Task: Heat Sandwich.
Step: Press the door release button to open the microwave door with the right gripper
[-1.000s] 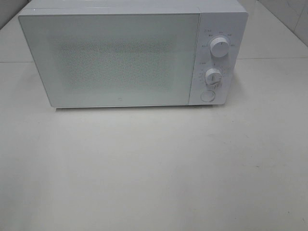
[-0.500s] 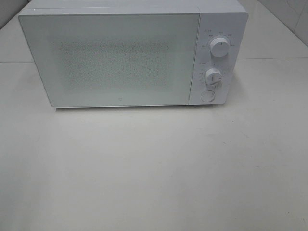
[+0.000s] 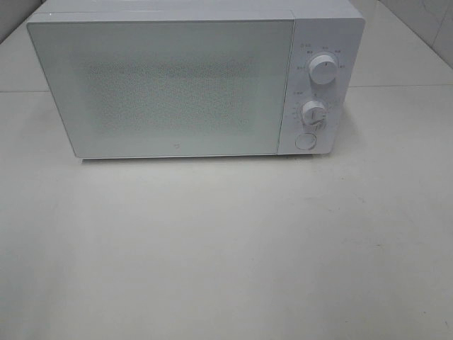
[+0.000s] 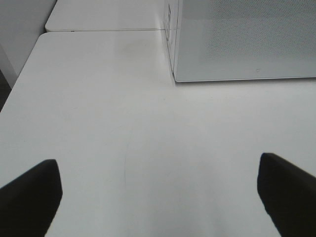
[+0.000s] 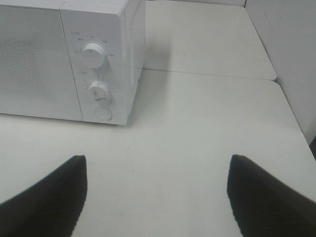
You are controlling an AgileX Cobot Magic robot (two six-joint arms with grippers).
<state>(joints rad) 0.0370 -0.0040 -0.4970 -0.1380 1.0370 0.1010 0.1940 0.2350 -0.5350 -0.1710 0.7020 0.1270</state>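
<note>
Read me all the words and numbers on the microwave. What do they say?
Nothing can be read clearly.
Marks around the upper knob of the microwave: too small and blurred to read.
Marks around the lower knob: too blurred to read.
One tiny mark low on the door: too small to read.

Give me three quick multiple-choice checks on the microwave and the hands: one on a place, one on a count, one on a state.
1. On the microwave, relative to the door, the control panel sits: A) left B) right C) above.
2. How many knobs sit above the round button? A) one B) three C) two.
3. The left hand is: A) open and empty B) shut on a plate C) shut on a dial.

Answers: 1 B, the high view shows the panel right of the door. 2 C, two are stacked above the button. 3 A, its fingers stand wide apart over bare table.
</note>
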